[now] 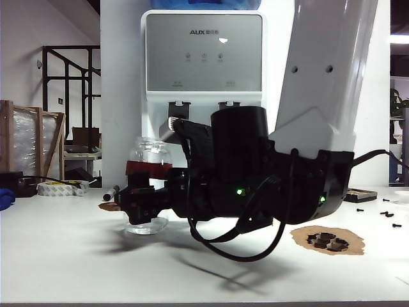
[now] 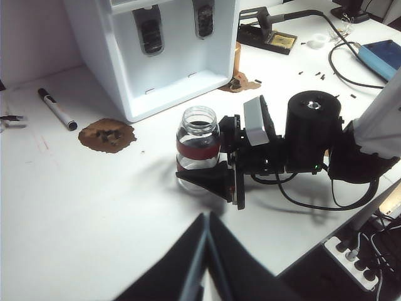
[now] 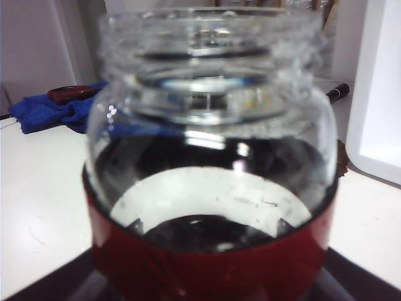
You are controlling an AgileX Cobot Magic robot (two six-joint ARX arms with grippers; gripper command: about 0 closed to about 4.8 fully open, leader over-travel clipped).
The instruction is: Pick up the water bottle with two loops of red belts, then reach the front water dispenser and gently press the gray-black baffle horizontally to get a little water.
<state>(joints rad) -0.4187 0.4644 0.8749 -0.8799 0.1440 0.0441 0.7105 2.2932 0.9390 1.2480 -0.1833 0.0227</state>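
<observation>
In the exterior view, the right gripper (image 1: pixel 142 206) is reaching low and level across the table (image 1: pixel 64 256) with a finger on either side of the water bottle (image 1: pixel 147 167), which is standing upright on the table in front of the water dispenser (image 1: pixel 203 70); the jaws are standing wide around the banded body, and whether they are already pressing the glass cannot be told. This sideways approach is presumably keeping the mouth upward for filling under the gray-black baffle (image 1: pixel 176 121). In the left wrist view, the left gripper (image 2: pixel 207 251) is hovering well apart, fingertips meeting in a clenched point, holding nothing, while the right gripper (image 2: pixel 216 166) is bracketing the bottle (image 2: pixel 198 147) near the dispenser's base (image 2: pixel 163 69). In the right wrist view, the bottle (image 3: pixel 213 163) is filling the frame, so the red band is sitting centred between the jaws.
</observation>
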